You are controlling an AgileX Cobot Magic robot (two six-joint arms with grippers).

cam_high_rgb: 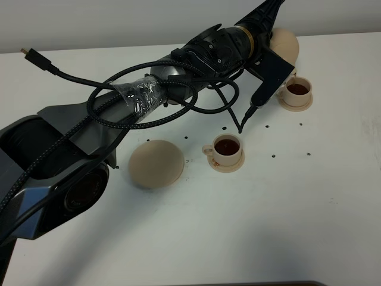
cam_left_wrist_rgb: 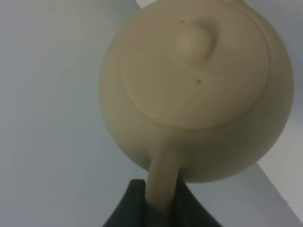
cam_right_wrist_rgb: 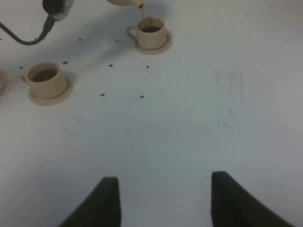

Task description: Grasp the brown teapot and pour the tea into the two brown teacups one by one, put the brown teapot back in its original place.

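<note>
Reaching across the white table (cam_high_rgb: 309, 226) toward one o'clock in the high view, the left arm holds the brown teapot (cam_high_rgb: 284, 43) up at the far edge, where only a rounded tan part of it shows past the black wrist housing. In the left wrist view the teapot (cam_left_wrist_rgb: 194, 90) fills the picture, its knobbed lid facing the camera, and the left gripper (cam_left_wrist_rgb: 161, 208) has its dark jaws pressed onto the pot's loop handle (cam_left_wrist_rgb: 162, 182), one on each side. The pot is tipped: in the right wrist view a thin brown stream falls from its spout (cam_right_wrist_rgb: 128, 2) into the far teacup (cam_right_wrist_rgb: 151, 31). That far teacup (cam_high_rgb: 297, 90) stands on its small saucer at about two o'clock from the table's middle in the high view, with dark tea in it. The near teacup (cam_high_rgb: 227, 148) sits on its own saucer close to the middle, also holding dark tea, its handle pointing to nine o'clock. At nine o'clock from the near teacup, and well apart from it, lies the wide saucer (cam_high_rgb: 156, 164), bare. A black cable (cam_high_rgb: 172, 110) loops around the left arm. The right gripper (cam_right_wrist_rgb: 163, 198) hangs above bare table with its two dark jaws part open and nothing between them; it does not appear in the high view.
</note>
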